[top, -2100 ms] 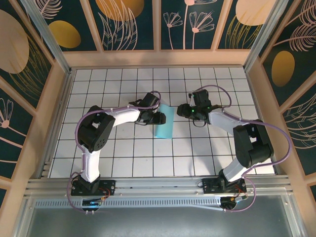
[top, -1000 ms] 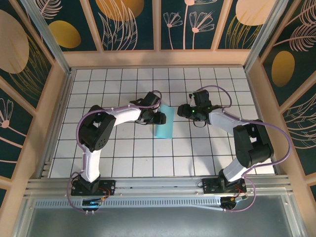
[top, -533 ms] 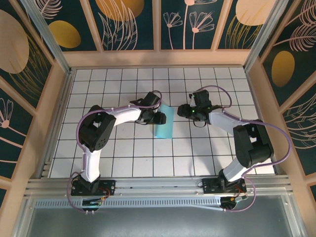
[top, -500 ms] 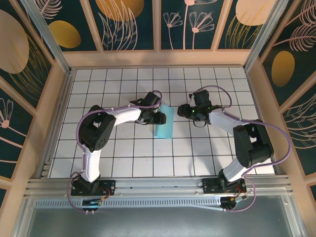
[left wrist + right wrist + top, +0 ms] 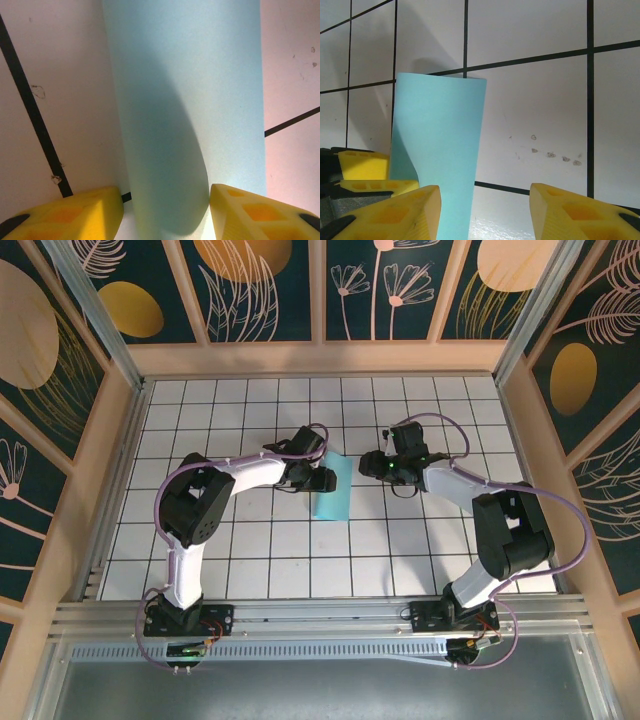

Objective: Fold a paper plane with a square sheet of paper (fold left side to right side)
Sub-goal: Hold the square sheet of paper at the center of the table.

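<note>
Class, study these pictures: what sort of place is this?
Probably a robot test cell: left arm and right arm bolted to an aluminium rail, a grid-tiled table, leaf-patterned wall panels.

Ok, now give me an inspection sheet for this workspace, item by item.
Surface: white grid-tiled table, flat, a few small scuffs.
Job's things: square sheet of paper, light blue, doubled over into a narrow strip, fold rounded, not creased.
Clutter: nothing seen.
End effectors: left end effector open, fingers either side of the rounded fold; right end effector open, by the strip's right edge, gripping nothing.
Cables: purple cables looped along both arms, off the paper.
Surroundings: wood-framed floral panels; metal rail at the near edge.
</note>
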Available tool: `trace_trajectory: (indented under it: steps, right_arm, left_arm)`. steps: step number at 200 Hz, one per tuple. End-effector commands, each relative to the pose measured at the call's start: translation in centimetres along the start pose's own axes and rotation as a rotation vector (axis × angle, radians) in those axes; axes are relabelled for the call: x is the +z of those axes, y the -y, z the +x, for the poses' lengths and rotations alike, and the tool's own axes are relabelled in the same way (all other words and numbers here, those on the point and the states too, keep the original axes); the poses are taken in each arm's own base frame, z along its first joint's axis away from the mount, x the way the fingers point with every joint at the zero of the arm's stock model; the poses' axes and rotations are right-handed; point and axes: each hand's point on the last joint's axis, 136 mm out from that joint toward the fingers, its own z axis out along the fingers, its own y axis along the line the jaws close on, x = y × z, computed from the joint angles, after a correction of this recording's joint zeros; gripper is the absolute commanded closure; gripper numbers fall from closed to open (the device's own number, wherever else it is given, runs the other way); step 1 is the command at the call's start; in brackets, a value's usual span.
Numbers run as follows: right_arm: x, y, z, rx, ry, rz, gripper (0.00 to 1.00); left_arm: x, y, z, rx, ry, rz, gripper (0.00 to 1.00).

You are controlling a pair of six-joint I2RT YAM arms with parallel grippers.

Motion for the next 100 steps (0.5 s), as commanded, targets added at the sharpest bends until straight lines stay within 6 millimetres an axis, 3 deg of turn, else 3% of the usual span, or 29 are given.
trace_trajectory:
  steps: [1,100]
  right_arm:
    - [0.05,0.23,0.31,-0.005,-0.003,-0.016,0.50]
    - [0.34,-0.58,0.63,0.011,-0.023,-0.076,0.52]
  left_arm:
    - [4.37,-4.94,5.32,-0.002,-0.145,-0.145,0.48]
    - [4.41,-4.89,5.11,-0.007,-0.140,-0.147,0.47]
